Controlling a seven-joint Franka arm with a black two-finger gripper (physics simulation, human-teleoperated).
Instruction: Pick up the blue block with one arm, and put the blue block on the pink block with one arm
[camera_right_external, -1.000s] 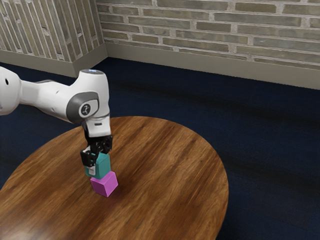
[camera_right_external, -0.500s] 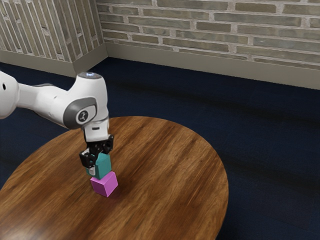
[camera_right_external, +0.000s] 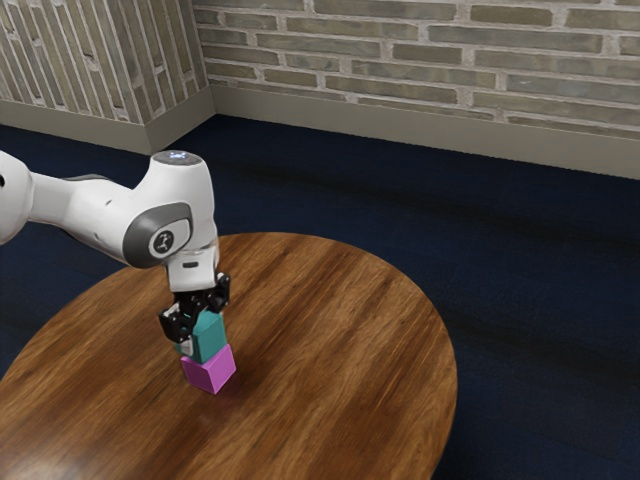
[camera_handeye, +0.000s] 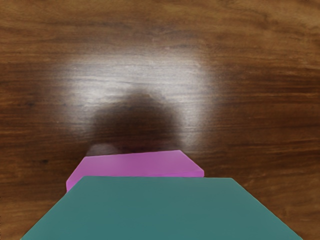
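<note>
My white jointed arm (camera_right_external: 100, 210) comes in from the exterior view's left and bends down over the round table of dark brown wood (camera_right_external: 330, 340). At its end my black two-finger gripper (camera_right_external: 198, 318) points down at the tabletop, on the side of the table toward the exterior view's left. My fingers (camera_right_external: 172, 322) stand narrow, one on either side of the small blue-green cube (camera_right_external: 208, 338), pressing on it from two sides, so I am holding the block.

The blue-green cube is directly above the small pink cube (camera_right_external: 209, 369). Its lower face meets the pink cube's top face with no gap that I can see. The pink cube stands flat on the wood, one corner turned toward the camera. The two blocks are not squarely lined up: the blue-green one sits slightly toward the exterior view's left of the pink one.

In the wrist view the blue-green cube (camera_handeye: 160, 210) is the broad flat shape just under my hand, and a strip of the pink cube (camera_handeye: 135, 165) pokes out past its far edge. Beyond that a dark round shadow (camera_handeye: 135, 125) lies on the wood grain (camera_handeye: 240, 75), with a pale sheen around it.

Toward the exterior view's right the table gives way to a dark blue floor (camera_right_external: 500, 230), and behind it runs a grey-brown brick wall (camera_right_external: 420, 50).
</note>
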